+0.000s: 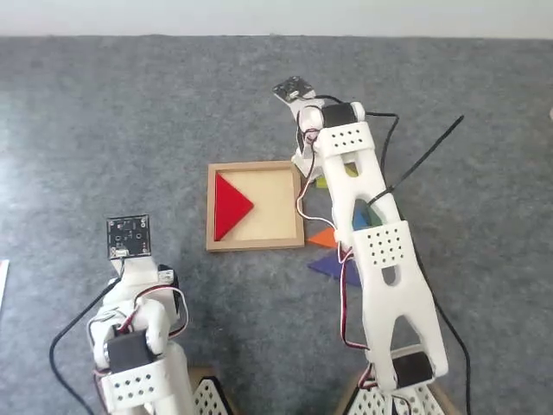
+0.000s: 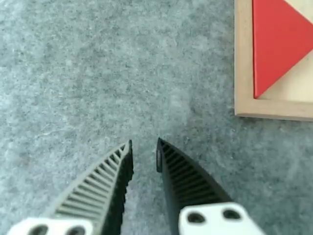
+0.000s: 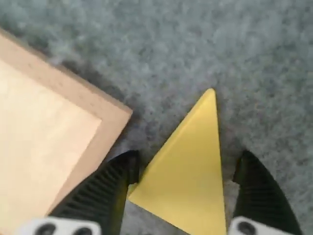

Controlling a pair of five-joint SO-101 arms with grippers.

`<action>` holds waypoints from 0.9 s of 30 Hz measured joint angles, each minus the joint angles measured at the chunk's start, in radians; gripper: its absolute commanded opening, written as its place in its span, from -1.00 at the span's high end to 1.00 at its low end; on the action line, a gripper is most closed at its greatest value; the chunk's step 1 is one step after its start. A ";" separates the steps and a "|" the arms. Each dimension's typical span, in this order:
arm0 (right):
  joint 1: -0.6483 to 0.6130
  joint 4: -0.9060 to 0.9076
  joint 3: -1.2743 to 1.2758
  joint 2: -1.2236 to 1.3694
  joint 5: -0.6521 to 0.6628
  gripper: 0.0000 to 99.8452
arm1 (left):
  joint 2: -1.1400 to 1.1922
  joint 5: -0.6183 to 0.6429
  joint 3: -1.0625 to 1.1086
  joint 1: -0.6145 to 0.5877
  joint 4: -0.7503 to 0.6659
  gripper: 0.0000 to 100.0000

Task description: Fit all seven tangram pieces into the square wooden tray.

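While its two dark fingers stand apart, the right gripper [image 3: 188, 162] straddles the yellow triangle [image 3: 188, 188], which lies flat on the grey carpet [image 3: 195, 44]. One finger touches the triangle's edge and the other stands just clear of it. The left gripper [image 2: 144, 142] hangs low over the carpet holding nothing, its ribbed fingers nearly together with a slim gap between the tips.

Just beside the yellow triangle is a corner of the square wooden tray [image 3: 93, 105]. From the high camera, that triangle sits just outside the tray's 3 o'clock side, under the right arm [image 1: 380, 251]. Inside the tray, the red triangle [image 1: 230, 206] lies flat with its long edge along the 9 o'clock wall and its point toward the middle. Between 3 and 5 o'clock of the tray, near it on the carpet, lie an orange piece [image 1: 324, 236], a purple piece [image 1: 331, 266] and a blue piece [image 1: 360, 216] partly hidden by the arm. The left arm [image 1: 138, 346] sits at the tray's 7 o'clock, well apart from those pieces
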 measured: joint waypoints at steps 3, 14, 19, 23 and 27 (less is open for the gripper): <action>0.000 0.074 -0.058 0.014 0.037 0.06 | 0.000 0.000 0.000 0.000 0.000 0.84; 0.003 0.155 -0.020 -0.017 0.212 0.05 | 0.000 0.000 0.000 0.000 0.000 0.84; 0.012 0.155 0.054 -0.055 0.322 0.05 | 0.000 0.000 0.000 0.000 0.000 0.84; 0.018 0.155 0.152 -0.109 0.431 0.05 | 0.000 0.000 0.000 0.000 0.000 0.84; 0.025 0.155 0.290 -0.187 0.537 0.05 | 0.000 0.000 0.000 0.000 0.000 0.84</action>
